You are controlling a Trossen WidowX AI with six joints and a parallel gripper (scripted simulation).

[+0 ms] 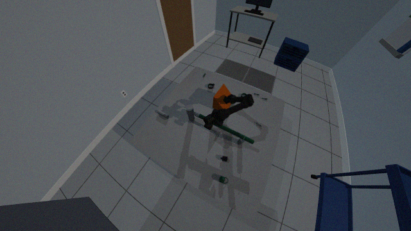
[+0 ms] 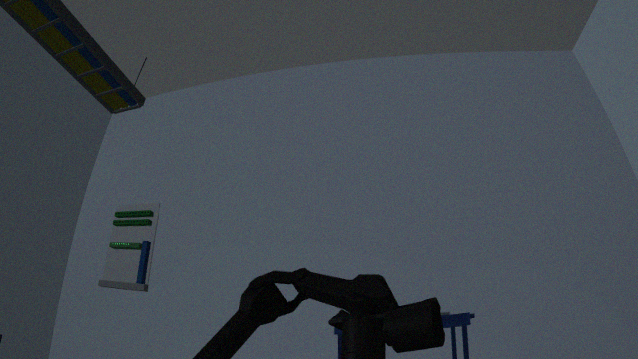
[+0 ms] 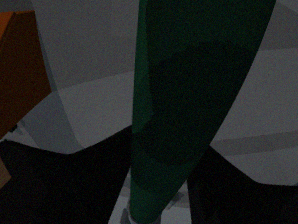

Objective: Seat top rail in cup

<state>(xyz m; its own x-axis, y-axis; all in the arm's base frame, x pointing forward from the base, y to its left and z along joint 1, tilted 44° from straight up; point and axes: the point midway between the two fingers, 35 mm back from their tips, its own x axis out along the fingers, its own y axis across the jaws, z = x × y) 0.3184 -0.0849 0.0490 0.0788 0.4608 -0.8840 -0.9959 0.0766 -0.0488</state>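
Observation:
The green top rail [image 1: 234, 131] [image 3: 175, 100] runs slantwise across the grey mat. My gripper [image 1: 210, 122] [image 3: 162, 132] is shut on it, with a black finger on each side in the wrist view. The rail's left end is close to the thick grey post [image 1: 190, 115] in the top view. A grey rounded shape lies at the rail's narrow far end in the wrist view. Whether the cut end is inside the cup cannot be told. The brace band and loop cap are too small and dark to make out. The exterior view shows the arm but no rail.
An orange block [image 1: 221, 97] [image 3: 22, 65] stands beside the arm, behind the rail. A black ring [image 1: 212, 85] lies at the back. A small black part [image 1: 225, 158] and a green part [image 1: 223, 179] lie in front. A grey piece [image 1: 162, 114] lies left of the post.

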